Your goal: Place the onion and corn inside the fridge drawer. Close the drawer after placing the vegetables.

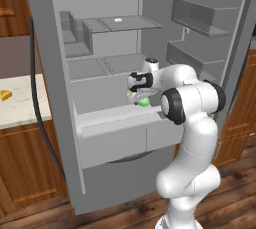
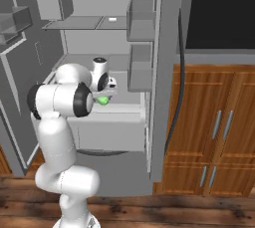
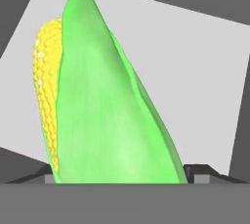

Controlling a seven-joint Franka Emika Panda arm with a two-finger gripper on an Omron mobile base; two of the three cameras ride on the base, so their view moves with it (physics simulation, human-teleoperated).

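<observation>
Hand (image 1: 139, 98) seemingly grips corn (image 3: 112, 105) above fridge drawer (image 1: 120, 135).

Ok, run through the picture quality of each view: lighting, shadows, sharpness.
Left base view: flat, even rendered light, no glare, soft edges; the corn is a small green patch at the hand. Right base view: the same flat light. Hand view: the corn is sharp, kernels and husk shading clear.
</observation>
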